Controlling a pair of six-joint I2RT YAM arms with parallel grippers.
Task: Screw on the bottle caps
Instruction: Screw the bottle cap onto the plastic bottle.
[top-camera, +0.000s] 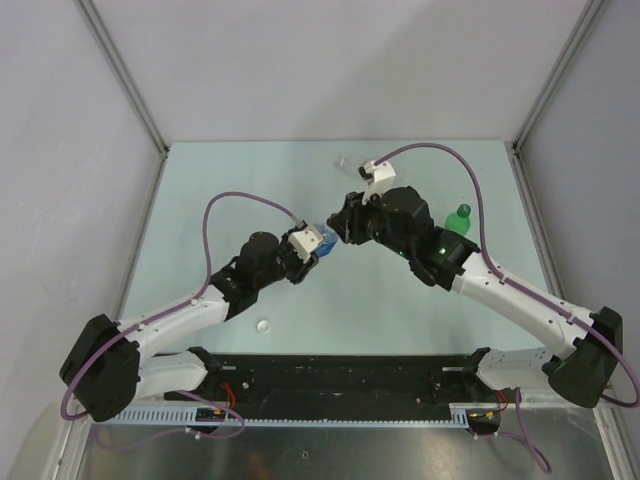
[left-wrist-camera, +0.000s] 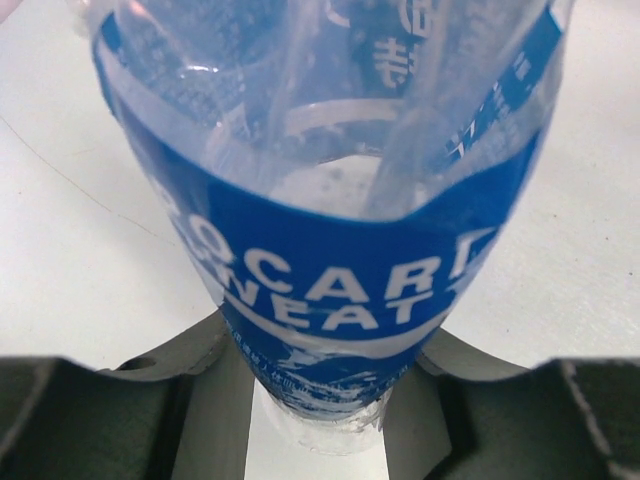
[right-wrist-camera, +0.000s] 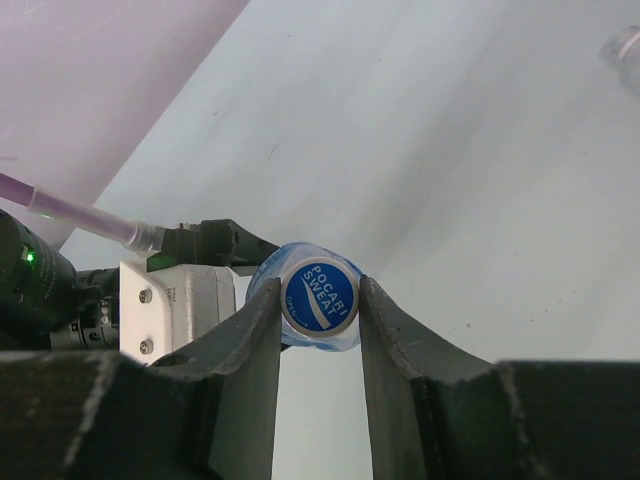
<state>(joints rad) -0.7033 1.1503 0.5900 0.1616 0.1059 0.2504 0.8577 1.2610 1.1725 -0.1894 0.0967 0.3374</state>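
A clear plastic bottle with a blue label (left-wrist-camera: 330, 290) was held off the pale worktop (top-camera: 240, 180) at mid-table, gripped around its lower body by the left hand (left-wrist-camera: 322, 360), whose fingers (left-wrist-camera: 190, 350) were pressed against both sides of the label at a moderate spread. At the neck end of that bottle, a round white plastic cap with blue print (right-wrist-camera: 320, 297) was pinched between the two fingers (right-wrist-camera: 250, 340) of the right hand (right-wrist-camera: 320, 312), which were set narrowly and touched the cap's rim on either side; how far the cap was threaded on could not be told. To the right of the labelled bottle, well apart, a translucent green plastic bottle (top-camera: 457, 219) was seen upright. Beyond the labelled bottle, toward the far edge, a clear unlabelled plastic bottle (top-camera: 345, 163) was seen on the worktop. Nearer the arm bases and left of the labelled bottle, a small white round plastic cap (top-camera: 263, 325) was seen lying alone.
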